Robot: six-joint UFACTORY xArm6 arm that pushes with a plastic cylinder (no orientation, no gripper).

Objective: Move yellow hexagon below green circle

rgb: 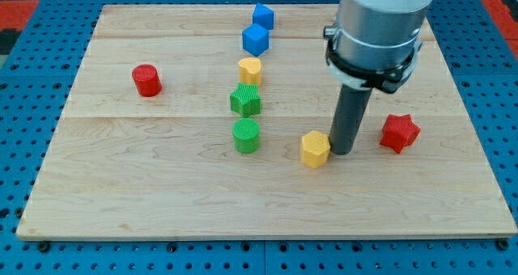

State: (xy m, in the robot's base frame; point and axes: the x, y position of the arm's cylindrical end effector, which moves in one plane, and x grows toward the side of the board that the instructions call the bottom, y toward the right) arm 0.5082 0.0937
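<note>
The yellow hexagon [316, 149] lies on the wooden board, right of centre. The green circle [246, 135] stands to its left, a block's width away and slightly higher in the view. My tip [343, 150] is down on the board, touching or almost touching the hexagon's right side. The dark rod rises from it into the grey arm at the view's top right.
A green block with a ridged top [246, 99] sits just above the green circle, then a second yellow block [250, 69] and a blue cube and a blue triangular block. A red cylinder [146, 80] is at the left. A red star [400, 133] is right of my tip.
</note>
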